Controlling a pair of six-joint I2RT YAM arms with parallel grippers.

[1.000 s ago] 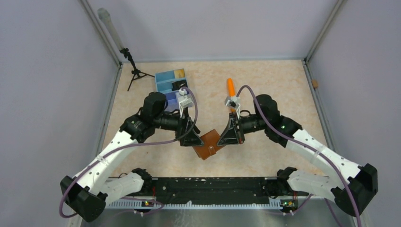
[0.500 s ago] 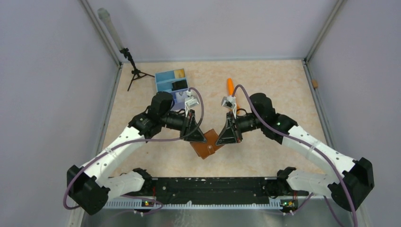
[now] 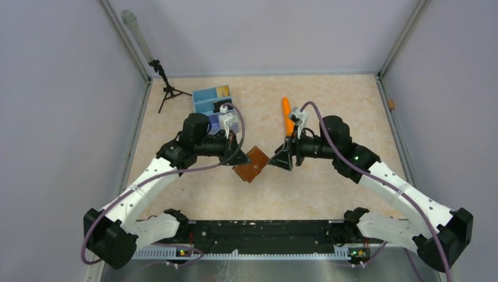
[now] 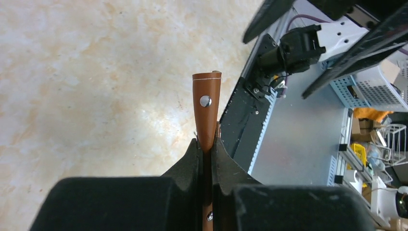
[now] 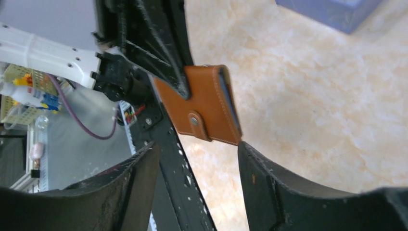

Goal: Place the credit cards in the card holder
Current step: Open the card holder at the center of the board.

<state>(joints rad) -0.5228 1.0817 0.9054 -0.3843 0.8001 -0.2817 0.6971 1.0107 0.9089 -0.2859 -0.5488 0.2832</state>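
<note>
**Now the left claw pinches the card holder, the right claw is spread**

Here, in the top view, the brown card holder (image 3: 251, 164) is at the middle of the frame, between the two claws, over the beige desk (image 3: 340, 100). The left claw (image 3: 234, 157) is pressed together on the holder's left edge. In the left wrist view the leather goes up from between its fingers (image 4: 192, 161), edge-on, with one metal snap (image 4: 205, 100) showing.

The right claw (image 3: 281, 160) is just right of the holder with its jaws wide apart. In the right wrist view the holder (image 5: 207, 103) is ahead of these fingers (image 5: 260, 178), its lower corner very near the right one; I cannot tell if they touch. A grey-blue strip shows along the holder's right side.

The blue tray (image 3: 202, 94) stands in the upper left part of the desk, with a tan-gold card (image 3: 222, 90) in its top compartment. An orange thing (image 3: 286, 108) lies above the right claw.
</note>
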